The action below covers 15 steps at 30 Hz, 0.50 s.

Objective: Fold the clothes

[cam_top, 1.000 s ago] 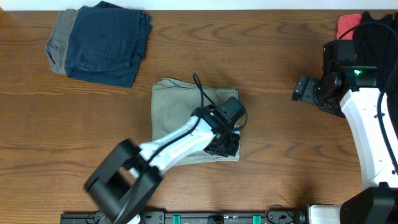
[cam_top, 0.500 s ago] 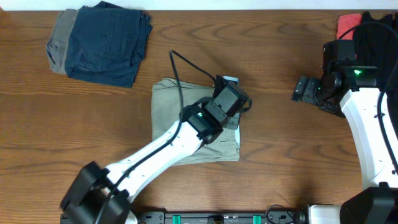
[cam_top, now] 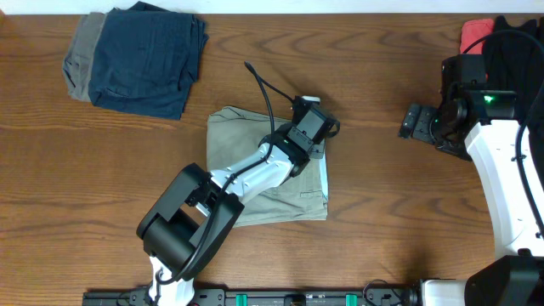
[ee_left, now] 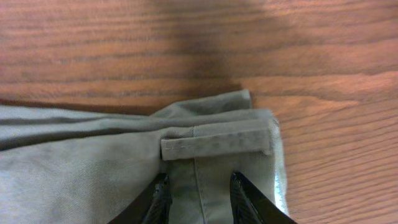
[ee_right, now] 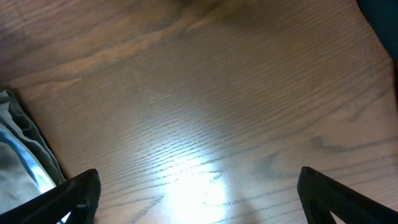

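— How many garments can you count?

— Four that I am sure of: one pair of khaki shorts [cam_top: 234, 140], one navy piece [cam_top: 149, 55], one grey piece [cam_top: 79, 55] and one red piece [cam_top: 476, 34]. There are also two arms, each with one gripper.

— Where do they lie?

— The shorts sit in the middle of the table [cam_top: 382, 238]. The navy piece is at the far left corner, lying on the grey one, which shows along its left side. The red one is at the far right corner, partly hidden behind the right arm.

— What do the shorts look like?

— They are light khaki-beige and folded into a rough rectangle with a few soft creases. The left wrist view shows the waistband corner with one belt loop [ee_left: 214, 144] stitched flat across it. The folded layers are stacked at the edge, and a sliver of pale lining [ee_left: 281, 186] shows on the right.

— And the left gripper [ee_left: 202, 202]?

— It is over the far right corner of the shorts. Its fingers stand a little apart, tips just above the waistband just below the loop. The cloth between them lies flat, and I see nothing pinched or lifted.

— The right gripper [cam_top: 414, 123]?

— It is well apart from the shorts, off to the right above bare wood. Its jaws are spread wide and it holds nothing.
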Tool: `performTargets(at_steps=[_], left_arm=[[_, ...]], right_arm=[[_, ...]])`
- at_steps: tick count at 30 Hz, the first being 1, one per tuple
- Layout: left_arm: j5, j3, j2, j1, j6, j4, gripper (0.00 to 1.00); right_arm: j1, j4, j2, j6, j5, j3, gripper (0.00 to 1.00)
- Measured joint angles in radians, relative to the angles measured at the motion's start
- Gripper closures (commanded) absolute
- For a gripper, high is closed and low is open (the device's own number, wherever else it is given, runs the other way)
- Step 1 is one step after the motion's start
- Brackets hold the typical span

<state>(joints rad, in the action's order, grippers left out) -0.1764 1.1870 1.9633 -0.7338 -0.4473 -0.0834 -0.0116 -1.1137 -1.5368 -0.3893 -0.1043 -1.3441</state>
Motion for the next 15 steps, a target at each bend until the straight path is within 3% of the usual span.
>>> performTargets(at_steps=[15], left_arm=[[0.107,0.0,-0.081,0.006,0.003,-0.028,0.66]], right_arm=[[0.0,0.0,0.0,0.0,0.0,0.0,0.01]])
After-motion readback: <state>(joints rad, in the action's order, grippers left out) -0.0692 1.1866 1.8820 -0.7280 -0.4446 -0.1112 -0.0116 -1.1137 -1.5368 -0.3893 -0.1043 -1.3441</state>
